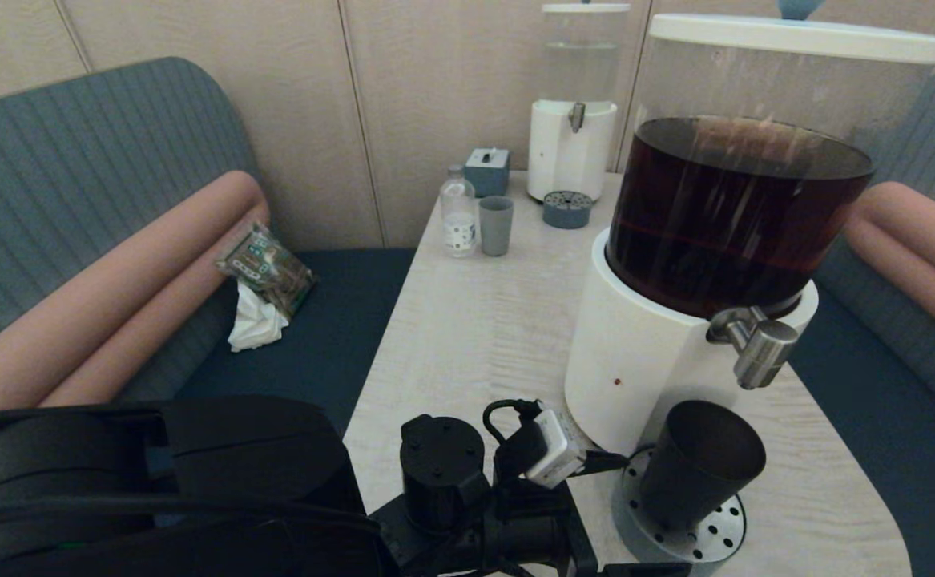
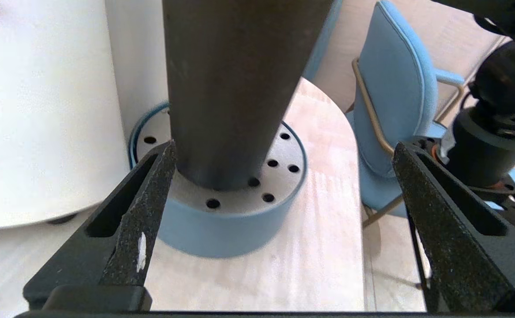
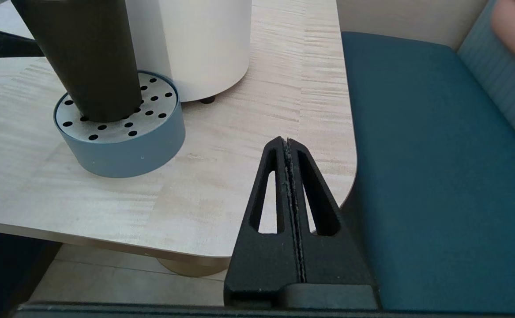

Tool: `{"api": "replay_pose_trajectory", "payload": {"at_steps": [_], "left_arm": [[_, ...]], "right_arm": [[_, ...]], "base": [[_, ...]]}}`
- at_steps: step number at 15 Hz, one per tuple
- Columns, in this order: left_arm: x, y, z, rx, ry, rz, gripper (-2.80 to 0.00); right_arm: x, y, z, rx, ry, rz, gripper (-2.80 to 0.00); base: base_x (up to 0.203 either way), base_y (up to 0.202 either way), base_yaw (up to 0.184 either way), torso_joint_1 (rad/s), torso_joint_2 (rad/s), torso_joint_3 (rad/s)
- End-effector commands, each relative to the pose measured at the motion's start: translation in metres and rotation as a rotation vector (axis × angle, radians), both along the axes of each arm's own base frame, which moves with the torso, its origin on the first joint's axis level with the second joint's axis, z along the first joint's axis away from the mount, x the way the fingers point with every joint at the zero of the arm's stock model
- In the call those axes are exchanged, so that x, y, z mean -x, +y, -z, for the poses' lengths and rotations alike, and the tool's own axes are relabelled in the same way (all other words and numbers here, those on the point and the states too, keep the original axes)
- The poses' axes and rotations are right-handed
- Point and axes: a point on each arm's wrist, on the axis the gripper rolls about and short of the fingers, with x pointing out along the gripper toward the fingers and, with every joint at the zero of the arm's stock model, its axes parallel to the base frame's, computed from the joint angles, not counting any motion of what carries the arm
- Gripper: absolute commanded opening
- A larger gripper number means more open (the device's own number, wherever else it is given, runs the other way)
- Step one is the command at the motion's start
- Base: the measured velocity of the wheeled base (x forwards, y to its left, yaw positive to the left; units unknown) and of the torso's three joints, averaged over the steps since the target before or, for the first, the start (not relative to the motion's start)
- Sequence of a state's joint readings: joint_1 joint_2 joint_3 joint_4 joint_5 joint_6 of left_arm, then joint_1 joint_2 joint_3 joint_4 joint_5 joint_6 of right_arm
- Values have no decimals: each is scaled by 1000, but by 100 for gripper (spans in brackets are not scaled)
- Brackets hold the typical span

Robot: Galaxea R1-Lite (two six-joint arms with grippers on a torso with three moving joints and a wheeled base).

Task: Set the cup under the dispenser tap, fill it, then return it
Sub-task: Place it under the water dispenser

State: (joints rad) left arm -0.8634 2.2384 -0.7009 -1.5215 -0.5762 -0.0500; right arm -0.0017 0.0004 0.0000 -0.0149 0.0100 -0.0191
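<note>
The cup [image 1: 699, 469], a matte black tumbler, stands on a round perforated drip tray [image 1: 707, 535] at the near right of the table [image 1: 483, 320], just below the tap [image 1: 759, 349]. It stands upright, and the spout is above and a little to the right of its rim. Whether it holds liquid cannot be told.

Going left to right in the head view: at 9 o'clock a crumpled packet [image 1: 267, 268] and a white tissue [image 1: 255, 324] lie on the blue bench seat. At the far end of the table, around 12 o'clock, stand a small clear bottle [image 1: 459, 212], a grey-green cup [image 1: 496, 226] just beside it, a small grey box [image 1: 487, 170], and a smaller dispenser [image 1: 573, 104] with clear liquid and its own drip tray [image 1: 567, 210]. At 2 o'clock stands the large dispenser [image 1: 723, 224], white-based, with dark brown liquid.

The left gripper [image 2: 279, 221] is at the cup's foot, its jaws spread wide. One finger [image 2: 144, 212] lies right beside the cup's [image 2: 235, 88] base, possibly touching it; the other is well clear. It grips nothing.

The right gripper [image 3: 289, 176] hangs off the table's near right corner, over the bench edge, its fingers pressed together with nothing between them. The cup [image 3: 89, 57] on the tray [image 3: 125, 141] is well apart from it.
</note>
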Motion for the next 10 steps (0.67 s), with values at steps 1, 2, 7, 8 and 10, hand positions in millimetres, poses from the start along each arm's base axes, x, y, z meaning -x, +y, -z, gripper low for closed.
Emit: {"api": "replay_pose_trajectory", "payload": {"at_steps": [1,2,7,8,10], "left_arm": [[3,4,-7,13,-12,2,0],[3,5,-7,11,-10,2,0],[5,6,-7,7,-7,1,-280],[5,7,-8,10,-6,2,-280],[4,7,-9,10,-8,-1,-280]], "right_arm": [[0,0,1,1,2,-1,-280],[0,0,1,1,2,-1,-280],[0,0,1,1,2,-1,-280],[0,0,1,1,2,-1,-280],[0,0,1,1,2,-1,-280]], "base": [[0,0,0,0,0,0],[0,0,0,0,0,0],[0,0,0,0,0,0],[0,0,0,0,0,0],[0,0,0,0,0,0]]}}
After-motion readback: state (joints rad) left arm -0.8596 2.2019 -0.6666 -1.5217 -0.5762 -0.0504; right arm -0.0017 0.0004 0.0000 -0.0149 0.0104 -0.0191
